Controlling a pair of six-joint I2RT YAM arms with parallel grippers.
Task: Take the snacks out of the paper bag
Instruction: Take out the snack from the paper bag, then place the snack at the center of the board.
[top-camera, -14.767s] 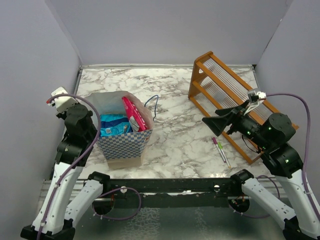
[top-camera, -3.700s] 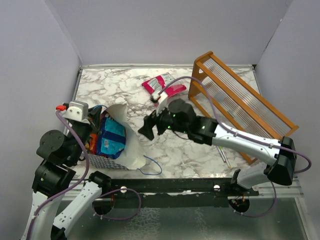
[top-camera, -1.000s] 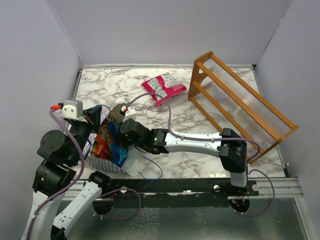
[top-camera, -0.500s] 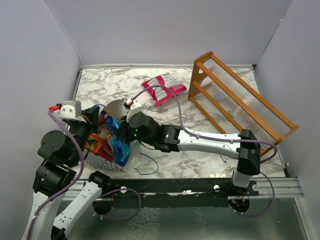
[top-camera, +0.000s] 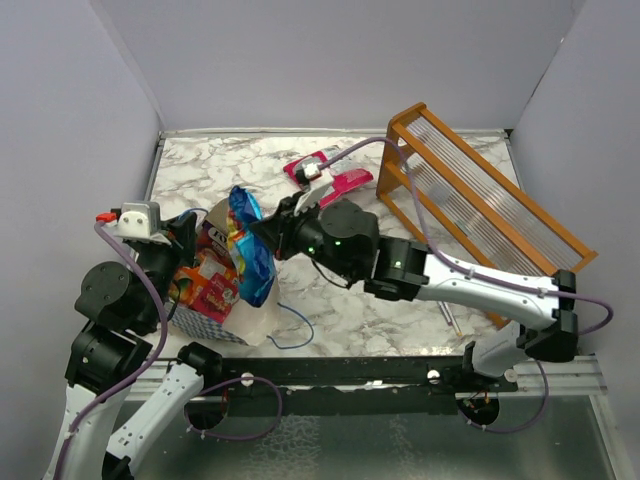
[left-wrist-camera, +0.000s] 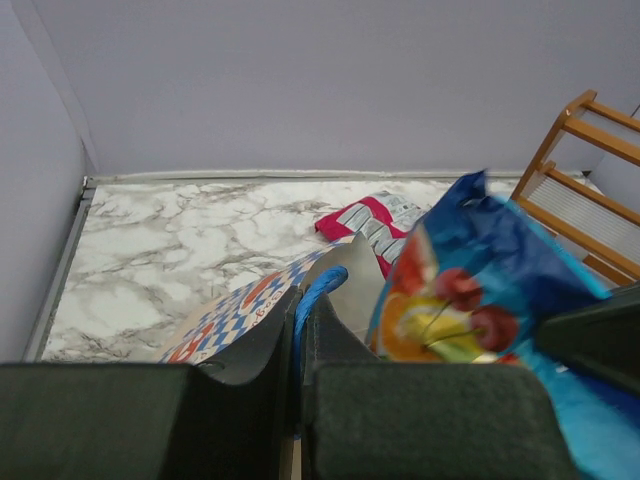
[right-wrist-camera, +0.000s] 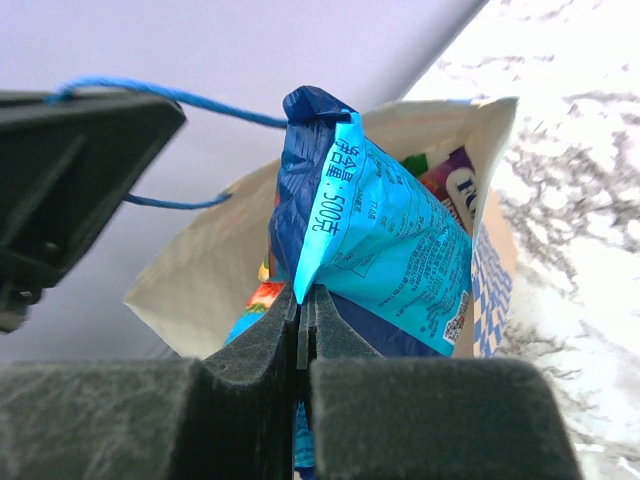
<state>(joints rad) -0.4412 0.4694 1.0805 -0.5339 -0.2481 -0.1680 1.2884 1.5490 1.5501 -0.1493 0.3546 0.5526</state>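
The blue-and-white checkered paper bag (top-camera: 215, 318) lies tipped toward the right at the near left. My left gripper (top-camera: 192, 234) is shut on its blue cord handle (left-wrist-camera: 318, 290). My right gripper (top-camera: 270, 236) is shut on the edge of a blue snack packet (top-camera: 250, 252) and holds it up at the bag's mouth. In the right wrist view the blue packet (right-wrist-camera: 390, 250) hangs in front of the bag's cream inside (right-wrist-camera: 200, 270). An orange-red packet (top-camera: 205, 286) and a purple one (right-wrist-camera: 460, 186) lie in the bag. A pink-and-white packet (top-camera: 345, 182) rests on the table behind my right arm.
An orange wooden slatted rack (top-camera: 480, 215) lies at the back right. A thin pen (top-camera: 450, 318) shows beside my right arm near the front. The bag's other blue cord handle (top-camera: 292, 336) trails on the marble to the right of the bag. Grey walls close in both sides.
My right gripper has moved left to the bag, shut on the blue packet and begun to pull it up out of the bag's mouth. The left gripper stays shut on the handle.
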